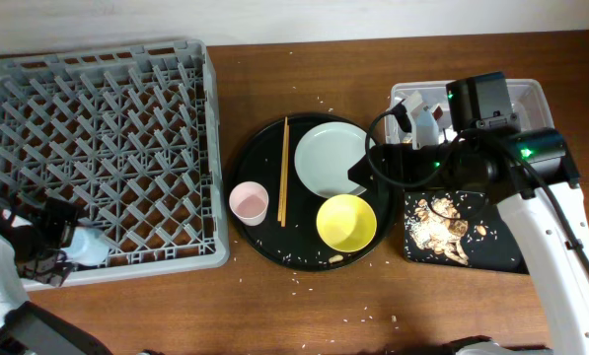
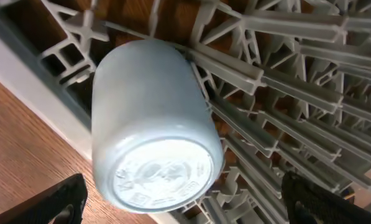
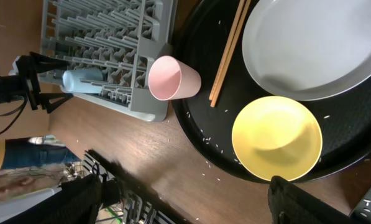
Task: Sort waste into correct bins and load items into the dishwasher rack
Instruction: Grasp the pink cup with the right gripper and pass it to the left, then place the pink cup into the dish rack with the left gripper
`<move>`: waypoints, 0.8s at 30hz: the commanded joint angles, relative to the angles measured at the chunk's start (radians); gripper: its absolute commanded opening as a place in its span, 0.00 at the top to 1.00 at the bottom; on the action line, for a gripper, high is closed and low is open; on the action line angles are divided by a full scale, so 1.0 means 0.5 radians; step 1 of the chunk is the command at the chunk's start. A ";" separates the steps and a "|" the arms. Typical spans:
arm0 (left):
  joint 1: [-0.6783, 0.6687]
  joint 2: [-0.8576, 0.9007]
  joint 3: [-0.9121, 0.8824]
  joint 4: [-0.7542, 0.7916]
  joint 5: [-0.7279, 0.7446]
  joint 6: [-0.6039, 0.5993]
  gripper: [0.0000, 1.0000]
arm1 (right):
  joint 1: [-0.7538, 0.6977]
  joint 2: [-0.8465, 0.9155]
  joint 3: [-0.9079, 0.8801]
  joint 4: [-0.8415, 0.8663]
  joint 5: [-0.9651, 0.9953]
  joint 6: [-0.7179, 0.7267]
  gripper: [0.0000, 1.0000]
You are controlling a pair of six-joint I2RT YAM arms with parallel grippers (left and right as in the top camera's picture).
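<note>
The light-blue cup (image 1: 89,247) lies on its side in the front-left corner of the grey dishwasher rack (image 1: 97,51), its base facing the left wrist camera (image 2: 151,118). My left gripper (image 1: 62,240) (image 2: 191,202) is open, its fingers wide on either side of the cup's base. My right gripper (image 1: 361,177) (image 3: 191,199) is open and empty above the round tray. The pink cup (image 1: 248,202) (image 3: 173,78), yellow bowl (image 1: 346,222) (image 3: 276,137), grey-green plate (image 1: 329,158) (image 3: 316,43) and chopsticks (image 1: 283,168) (image 3: 229,50) sit on that tray. Brown food scraps (image 1: 442,222) lie in the black rectangular tray (image 1: 491,251).
The round black tray (image 1: 304,254) stands between the rack and the bins. The clear tub (image 1: 531,94) at the back right is mostly hidden by my right arm, so its contents do not show. White rice grains are scattered on the tray and the wooden table.
</note>
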 commanded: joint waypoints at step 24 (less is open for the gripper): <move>-1.321 -0.662 0.188 0.380 2.365 0.779 0.02 | 0.459 -0.075 -0.089 0.764 -0.666 -0.396 0.96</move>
